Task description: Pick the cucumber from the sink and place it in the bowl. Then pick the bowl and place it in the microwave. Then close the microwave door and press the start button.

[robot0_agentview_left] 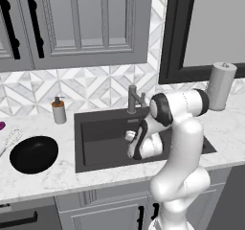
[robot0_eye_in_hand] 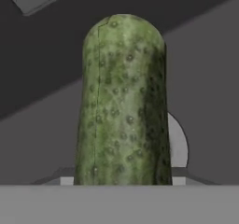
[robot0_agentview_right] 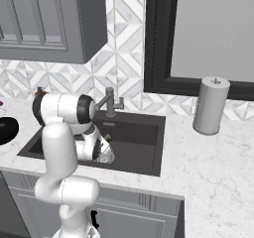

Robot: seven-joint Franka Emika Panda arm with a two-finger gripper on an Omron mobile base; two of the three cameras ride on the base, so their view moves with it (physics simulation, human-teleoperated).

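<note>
I had my gripper (robot0_agentview_left: 130, 137) low in the sink (robot0_agentview_left: 100, 128), jaws pinching the cucumber (robot0_eye_in_hand: 122, 101) — best, I judged, to lift straight up and clear the rim before swinging toward the bowl (robot0_agentview_left: 34, 154) on the counter.

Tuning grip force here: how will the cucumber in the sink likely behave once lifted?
The cucumber looks thick and straight, so probably stiff, not floppy. Its rounded body and domed end suggest it may roll if set down in the sink. The bumpy skin should give some grip, though its curve could slip.
</note>
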